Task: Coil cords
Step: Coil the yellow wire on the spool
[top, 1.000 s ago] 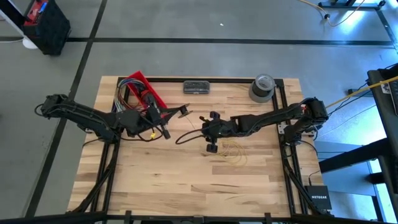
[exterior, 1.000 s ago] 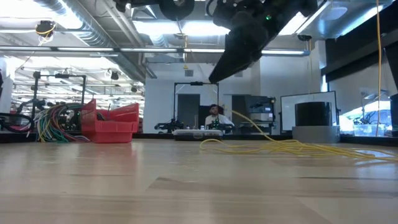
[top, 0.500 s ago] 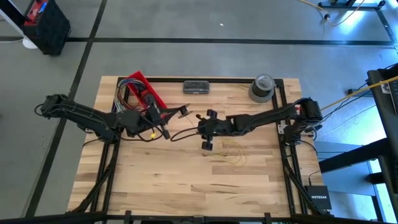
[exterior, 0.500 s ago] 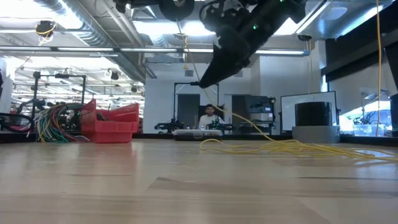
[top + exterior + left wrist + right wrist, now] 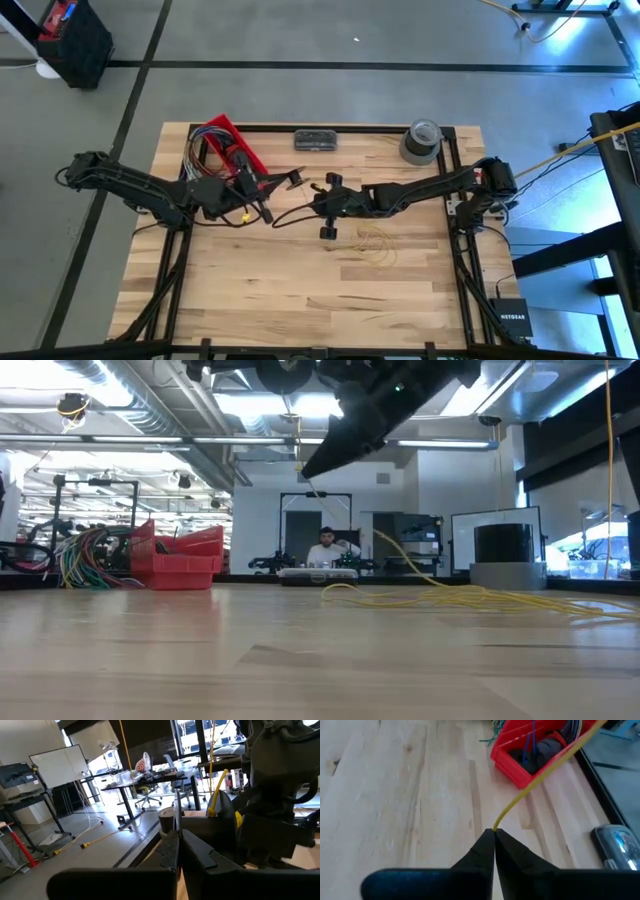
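My right gripper [image 5: 322, 207] has slid further left and now pinches the cord [image 5: 540, 772], whose loose loops [image 5: 375, 243] lie on the worktop [image 5: 300, 290] just to its right. My left gripper [image 5: 262, 194] is clenched nearby. A red bin [image 5: 228, 142], grey case [image 5: 316, 140] and tape roll [image 5: 422, 141] line the far edge.

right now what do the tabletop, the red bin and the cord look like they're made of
Tabletop: pale wood, apparently butcher-block, with visible plank seams and grain and a smooth matte finish. Red bin: likely molded plastic, with uniform glossy colour and thick walls. Cord: smooth yellow, probably plastic-jacketed, limp and looping; the core is hidden.
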Action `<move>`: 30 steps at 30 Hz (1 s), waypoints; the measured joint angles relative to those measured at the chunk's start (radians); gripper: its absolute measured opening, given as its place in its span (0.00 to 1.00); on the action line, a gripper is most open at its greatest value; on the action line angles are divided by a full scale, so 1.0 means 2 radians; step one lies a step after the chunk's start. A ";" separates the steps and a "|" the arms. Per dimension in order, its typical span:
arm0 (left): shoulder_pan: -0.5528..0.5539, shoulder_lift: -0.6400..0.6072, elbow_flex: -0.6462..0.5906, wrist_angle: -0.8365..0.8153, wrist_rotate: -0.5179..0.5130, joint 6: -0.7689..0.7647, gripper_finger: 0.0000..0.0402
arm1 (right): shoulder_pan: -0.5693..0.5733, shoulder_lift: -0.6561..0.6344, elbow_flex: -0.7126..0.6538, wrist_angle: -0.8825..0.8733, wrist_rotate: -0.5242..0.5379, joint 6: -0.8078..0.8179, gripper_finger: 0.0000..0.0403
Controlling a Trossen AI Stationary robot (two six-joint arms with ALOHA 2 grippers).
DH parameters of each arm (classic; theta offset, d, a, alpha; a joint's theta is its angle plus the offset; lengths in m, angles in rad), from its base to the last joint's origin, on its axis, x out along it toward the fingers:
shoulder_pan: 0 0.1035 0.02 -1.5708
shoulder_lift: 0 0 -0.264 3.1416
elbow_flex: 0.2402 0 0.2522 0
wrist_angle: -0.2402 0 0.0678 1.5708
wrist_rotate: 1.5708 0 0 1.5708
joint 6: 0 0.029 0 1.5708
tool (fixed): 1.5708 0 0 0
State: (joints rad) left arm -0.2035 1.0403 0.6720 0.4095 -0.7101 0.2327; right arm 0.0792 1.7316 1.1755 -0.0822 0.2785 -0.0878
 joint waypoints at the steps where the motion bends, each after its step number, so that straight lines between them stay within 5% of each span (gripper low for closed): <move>1: 0.000 0.000 0.000 -0.001 0.000 -0.001 0.00 | 0.000 0.001 0.000 0.000 0.000 -0.003 0.03; 9: 0.007 0.014 0.000 0.006 0.000 -0.017 0.00 | 0.003 0.004 0.000 0.077 0.001 -0.024 0.01; 22: 0.013 0.098 0.000 0.145 0.004 0.003 0.00 | 0.019 0.004 0.000 0.087 0.012 -0.039 0.01; 30: 0.021 0.099 -0.003 0.170 0.020 0.005 0.00 | 0.025 0.004 0.000 0.113 -0.123 -0.041 0.01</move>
State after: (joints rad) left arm -0.1621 1.2375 0.6666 0.7504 -0.6704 0.2431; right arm 0.1299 1.7393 1.1748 0.1446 0.0334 -0.1695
